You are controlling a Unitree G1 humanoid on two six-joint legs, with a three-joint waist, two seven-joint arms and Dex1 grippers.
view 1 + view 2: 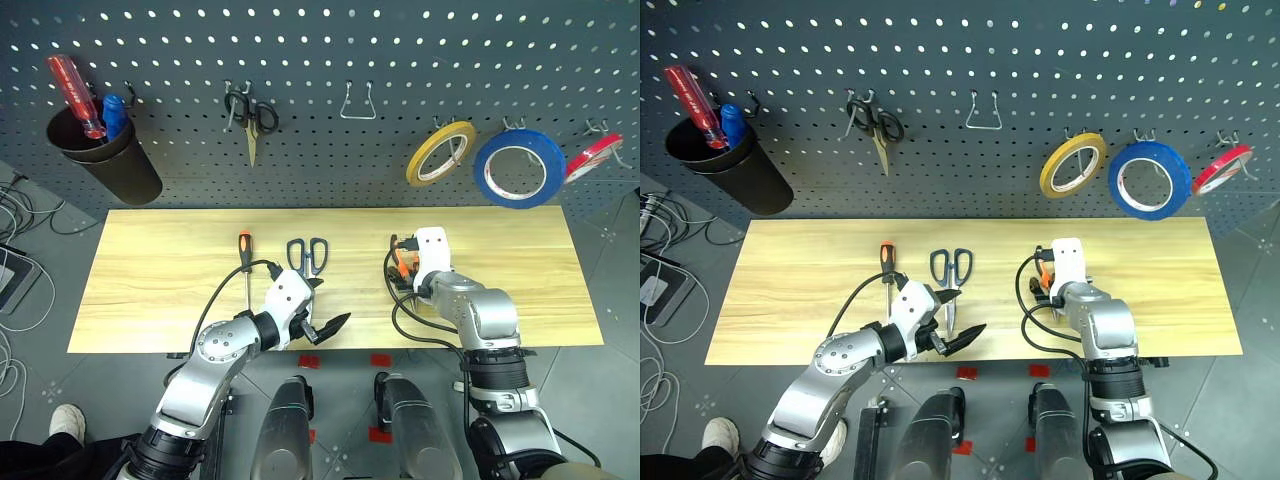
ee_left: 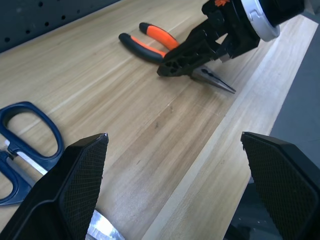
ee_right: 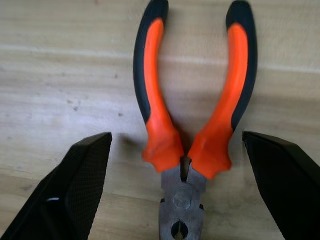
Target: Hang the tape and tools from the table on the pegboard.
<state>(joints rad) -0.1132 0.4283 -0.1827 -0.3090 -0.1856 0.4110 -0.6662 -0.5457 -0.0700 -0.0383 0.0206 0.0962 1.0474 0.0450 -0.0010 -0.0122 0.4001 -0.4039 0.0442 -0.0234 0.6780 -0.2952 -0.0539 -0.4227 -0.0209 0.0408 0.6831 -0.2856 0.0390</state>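
The orange-and-black pliers (image 3: pixel 190 125) lie flat on the light wood table (image 1: pixel 160 270), handles pointing toward the pegboard (image 1: pixel 320 60). My right gripper (image 3: pixel 176 137) hovers just above them, open, a finger on each side of the handles and nothing held. The blue-handled scissors (image 1: pixel 308 255) and the slim screwdriver (image 1: pixel 245 262) lie near the table's middle. My left gripper (image 1: pixel 328 303) stands open by the front edge, just in front of the scissors. The blue tape (image 1: pixel 518 168) hangs on a pegboard hook at the right.
On the pegboard hang small black-handled scissors (image 1: pixel 250 115), a yellow roll (image 1: pixel 440 152), a red roll (image 1: pixel 593 157), a bare wire hook (image 1: pixel 357 103) and a black cup (image 1: pixel 105 155) holding a red-handled screwdriver. Cables lie on the floor at the left.
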